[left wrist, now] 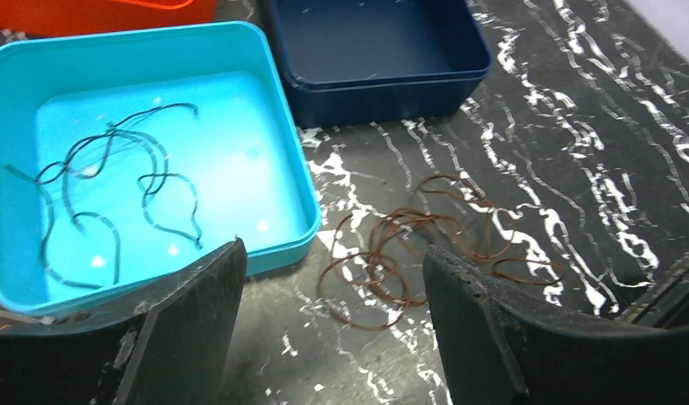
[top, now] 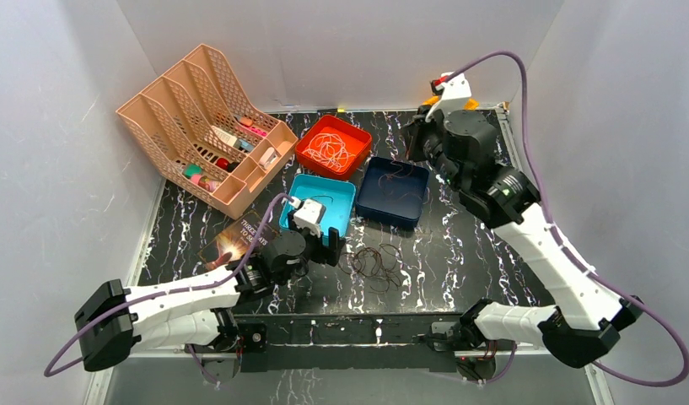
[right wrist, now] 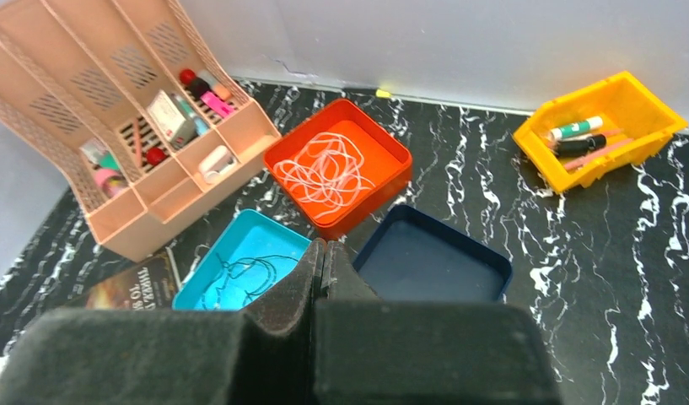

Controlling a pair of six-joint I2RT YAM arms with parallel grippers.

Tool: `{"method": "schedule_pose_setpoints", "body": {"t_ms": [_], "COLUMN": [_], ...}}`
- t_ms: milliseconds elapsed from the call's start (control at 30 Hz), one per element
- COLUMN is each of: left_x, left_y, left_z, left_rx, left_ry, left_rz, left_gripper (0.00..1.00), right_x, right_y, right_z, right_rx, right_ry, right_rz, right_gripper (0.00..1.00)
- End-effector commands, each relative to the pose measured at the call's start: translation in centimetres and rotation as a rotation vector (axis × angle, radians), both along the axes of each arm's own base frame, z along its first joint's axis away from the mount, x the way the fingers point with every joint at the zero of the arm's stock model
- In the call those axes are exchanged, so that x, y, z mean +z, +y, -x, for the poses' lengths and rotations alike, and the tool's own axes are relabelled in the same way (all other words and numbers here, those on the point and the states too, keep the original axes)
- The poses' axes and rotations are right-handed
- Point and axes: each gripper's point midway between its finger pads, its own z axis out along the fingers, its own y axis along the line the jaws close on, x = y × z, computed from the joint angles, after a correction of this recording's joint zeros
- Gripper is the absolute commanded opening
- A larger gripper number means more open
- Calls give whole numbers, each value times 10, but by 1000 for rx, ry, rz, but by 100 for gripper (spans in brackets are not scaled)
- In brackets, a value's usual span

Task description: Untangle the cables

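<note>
A: Where do the cables lie?

B: Apart, by colour. The white cable (right wrist: pixel 324 173) fills the orange tray (right wrist: pixel 393 159) toward the far edge of the table (top: pixel 459 245). The black cable (left wrist: pixel 113 194) lies loose in the cyan tray (left wrist: pixel 300 181), just nearer. The brown cable (left wrist: pixel 391 253) is bare on the table by the middle of the near edge, just in front of the navy tray (left wrist: pixel 383 94), in which I make out no cable.

A: So brown is the leftover?

B: I judge so. One colour per tray looks like the plan, and the navy tray is the only one unfilled, so brown probably belongs there.

A: And the left gripper (left wrist: pixel 332 257)?

B: Its jaws are wide with nothing between them. It sits low by the cyan tray's near right corner, and the brown loops show just beyond the gap. That stance suits a reach down onto brown.

A: The right gripper (right wrist: pixel 324 266)?

B: Its fingers are pressed together and hold a brown strand. It is raised near the far edge, right of the trays, probably to keep the strand clear of the table.

A: Any risk?

B: The brown loops overlap. A pinch on one strand may drag the rest as a clump, or snag it on the navy tray's wall.
</note>
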Motion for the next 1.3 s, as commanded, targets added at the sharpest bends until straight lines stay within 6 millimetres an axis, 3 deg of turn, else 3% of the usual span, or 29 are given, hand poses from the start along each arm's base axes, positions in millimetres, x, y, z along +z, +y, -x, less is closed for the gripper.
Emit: {"method": "schedule_pose_setpoints", "body": {"t_ms": [0,233,600,1067,1267], "left_x": [1,7,5,3,3], "left_y": [29,42,52,50,50], "left_z": [-2,2,5,8,10], "left_rx": [91,108,133,118,108], "left_ry": [31,30,47,65,66], "left_rz": [-86,-91,-86,-95,-92], "left_gripper": [77,86,94,95,96], "right_x": [-13,-58,-96,-140,-173], "right_y": [-4,-18,-27,-17,2], "right_z": [-23,-66,-117,-153,-148], "right_rx": [-32,-60,-91,-75,20], "right_ry": [6,97,108,194,301], "right_rz": [37,17,-10,-26,-27], "right_gripper": [0,0,0,0,0]}}
